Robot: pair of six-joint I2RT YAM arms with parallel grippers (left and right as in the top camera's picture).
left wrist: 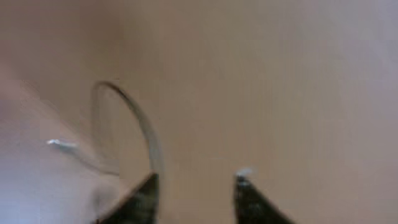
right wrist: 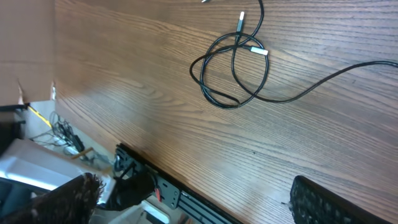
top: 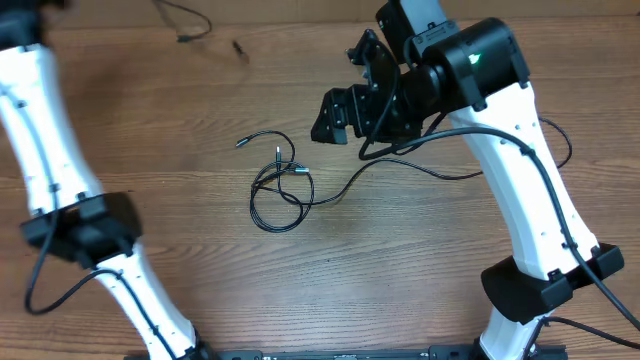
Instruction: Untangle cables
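Work surface: wooden table [top: 200, 260].

Main bundle of cables [top: 280, 190]: lies near the table centre; thin black cords cross one another in overlapping loops; silver-tipped plug ends [right wrist: 250, 50] sit at the far side of the loops; one long cord [right wrist: 348, 70] leaves the bundle to the right and passes under the right arm.

Detached cord [top: 185, 25]: lies at the far edge of the table, left of centre; well apart from the bundle.

Right gripper [right wrist: 196, 190]: hovers above the table, to the right of the bundle and farther back; fingers spread wide; nothing between them; apart from the bundle.

Left gripper [left wrist: 196, 186]: outside the overhead view; its wrist view is blurred; the two fingers stand apart with bare table in the gap; nothing held between them. A thin cord loop [left wrist: 134, 118] with a silver tip [left wrist: 62, 144] lies just left of the gripper; the loop runs down to the left-hand finger [left wrist: 146, 196]; whether cord and finger touch cannot be told from the blurred view.
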